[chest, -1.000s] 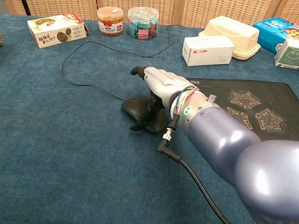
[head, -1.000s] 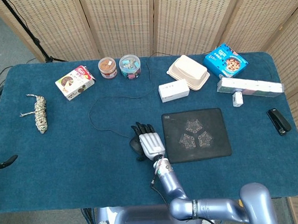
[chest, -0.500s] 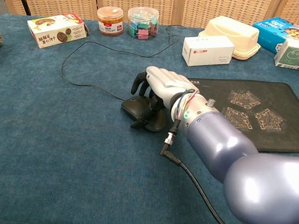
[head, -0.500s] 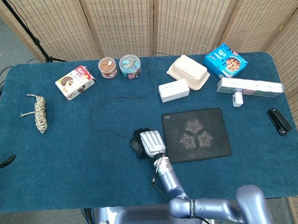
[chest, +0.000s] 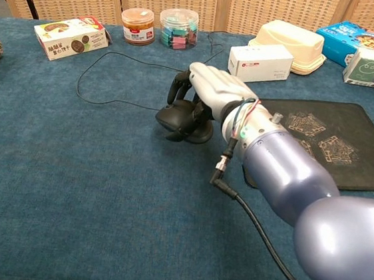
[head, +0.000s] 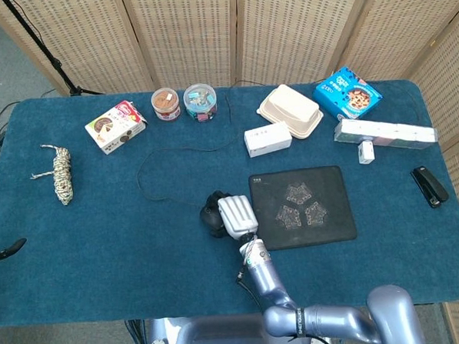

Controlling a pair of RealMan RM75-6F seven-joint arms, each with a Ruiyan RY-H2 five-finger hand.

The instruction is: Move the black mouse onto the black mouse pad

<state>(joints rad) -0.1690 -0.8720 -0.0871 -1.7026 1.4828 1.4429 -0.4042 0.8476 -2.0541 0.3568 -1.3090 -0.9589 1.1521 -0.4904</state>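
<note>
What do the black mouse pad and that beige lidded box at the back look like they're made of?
The black mouse pad looks like cloth-topped soft rubber: matte, flat, thin, with a pale printed pattern and no glare. The beige lidded box looks like moulded pulp or foam, the takeaway clamshell kind: dull, even cream colour, rounded pressed edges. Which of the two I can't tell from here.

Right hand [chest: 209, 92] gripped the black mouse [chest: 183, 122], fingers curled over its top, just left of the black mouse pad [chest: 334, 142]; the mouse's cable [chest: 104, 102] looped back across the blue table [chest: 68, 188]. Behind stood a white box [chest: 260, 63], cream container [chest: 290, 38], two jars [chest: 158, 27] and snack box [chest: 69, 36].
</note>
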